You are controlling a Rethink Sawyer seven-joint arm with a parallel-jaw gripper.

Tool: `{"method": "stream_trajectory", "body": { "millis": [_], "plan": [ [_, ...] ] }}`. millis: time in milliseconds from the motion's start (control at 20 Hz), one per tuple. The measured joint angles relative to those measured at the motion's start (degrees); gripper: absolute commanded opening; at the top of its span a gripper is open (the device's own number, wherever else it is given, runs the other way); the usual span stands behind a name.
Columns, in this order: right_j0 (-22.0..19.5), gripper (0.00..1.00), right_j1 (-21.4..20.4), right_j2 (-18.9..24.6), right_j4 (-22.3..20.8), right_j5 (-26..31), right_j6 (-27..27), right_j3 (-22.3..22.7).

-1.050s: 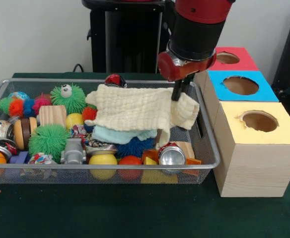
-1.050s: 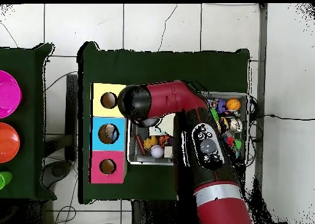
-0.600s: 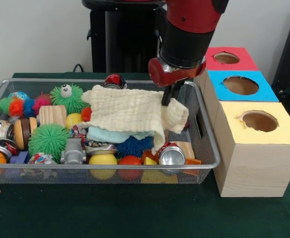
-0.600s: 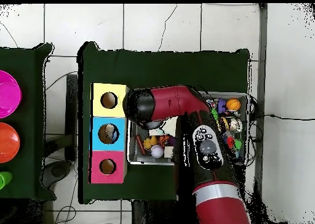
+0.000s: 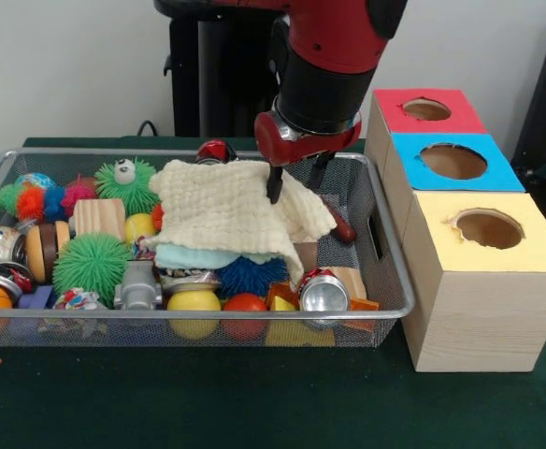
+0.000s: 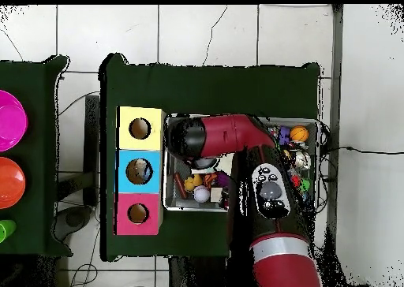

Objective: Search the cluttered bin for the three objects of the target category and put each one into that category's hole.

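A cream cloth [image 5: 231, 210] lies draped over the clutter in the wire bin [image 5: 208, 313], with a light blue cloth [image 5: 193, 255] under it. My gripper [image 5: 297, 180] hangs over the cloth's right part. Its two black fingers stand apart, and the left fingertip [image 5: 274, 187] touches the cloth's top. To the right stand three boxes with holes: red [image 5: 446, 126], blue [image 5: 499, 175] and yellow [image 5: 539, 251]. In the overhead view the arm [image 6: 237, 138] covers the gripper, and something lies in the blue box's hole [image 6: 140, 171].
The bin holds green spiky balls [image 5: 91, 265], a crushed can [image 5: 323, 293], wooden blocks [image 5: 99, 217], plain balls [image 5: 194, 301] and a dark red object [image 5: 340, 227] by the right wall. The boxes stand close against the bin's right end.
The gripper moved left across the bin, dragging the cream cloth's right end with it. Its fingers now stand wider apart, the cloth has settled, and a dark red object is uncovered.
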Motion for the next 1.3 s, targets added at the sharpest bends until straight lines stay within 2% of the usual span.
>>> {"method": "stream_trajectory", "body": {
  "millis": [400,1300],
  "plan": [
    [-0.8,1.00,0.0,-0.5,0.0,0.0,0.0,-0.2],
    [-11.2,1.00,-2.0,0.3,0.0,-2.2,0.0,-0.7]
  ]
}}
